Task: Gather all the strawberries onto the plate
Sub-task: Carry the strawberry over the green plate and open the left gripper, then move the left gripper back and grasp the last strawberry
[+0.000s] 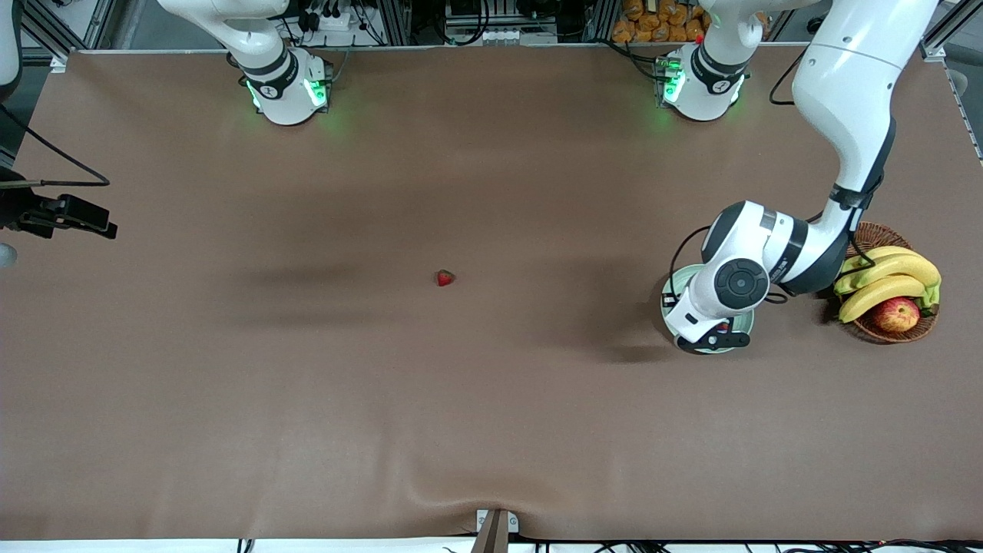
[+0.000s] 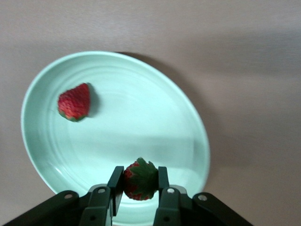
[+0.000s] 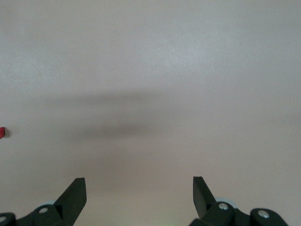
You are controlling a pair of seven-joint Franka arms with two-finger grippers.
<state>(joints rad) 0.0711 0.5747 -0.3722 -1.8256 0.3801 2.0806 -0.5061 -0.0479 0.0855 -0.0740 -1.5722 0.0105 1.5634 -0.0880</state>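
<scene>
Wicker basket [image 1: 868, 326] holds bananas [image 1: 891, 280] and apple [image 1: 895, 314].

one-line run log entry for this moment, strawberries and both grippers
left gripper: shut on strawberry over plate | plate: one strawberry | table: one strawberry | right gripper: open, waiting

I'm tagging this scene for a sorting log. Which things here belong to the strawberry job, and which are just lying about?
Part of the job:
- plate
- strawberry on the plate
- strawberry held in the left pincer over the plate
- strawberry on the bare table
- right pincer, open, waiting

Just lying about:
- wicker basket
- bananas
- apple
</scene>
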